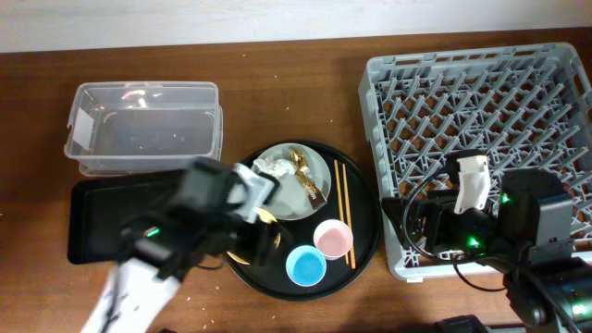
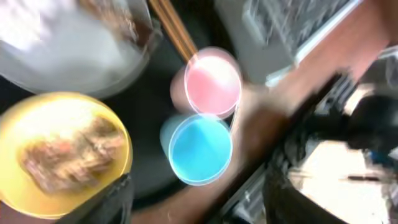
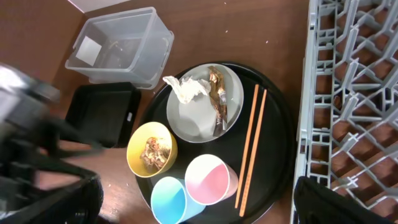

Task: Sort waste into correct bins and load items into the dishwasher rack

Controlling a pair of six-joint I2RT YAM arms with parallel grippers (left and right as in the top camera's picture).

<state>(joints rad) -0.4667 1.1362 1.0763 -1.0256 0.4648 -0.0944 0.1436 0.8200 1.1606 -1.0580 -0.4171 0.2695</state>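
Note:
The grey-green plate point(image 3: 205, 118) on the round black tray holds crumpled tissue point(image 3: 185, 87) and a gold-brown wrapper point(image 3: 217, 96). The yellow bowl point(image 3: 152, 149) holds brown food scraps point(image 2: 65, 155). The pink cup point(image 3: 210, 179), blue cup point(image 3: 169, 200) and chopsticks point(image 3: 252, 146) lie beside them. My left gripper point(image 2: 199, 208) is open and empty, above the bowl and cups; it is blurred in the overhead view point(image 1: 252, 199). My right gripper point(image 3: 196, 205) is open and empty, at the near left edge of the dishwasher rack point(image 1: 481, 111).
The clear tub point(image 1: 143, 125) stands at the back left, with the shallow black tray point(image 1: 92, 217) in front of it, partly under my left arm. The round black tray point(image 1: 361, 250) lies between them and the rack. Cables trail at the rack's front corner.

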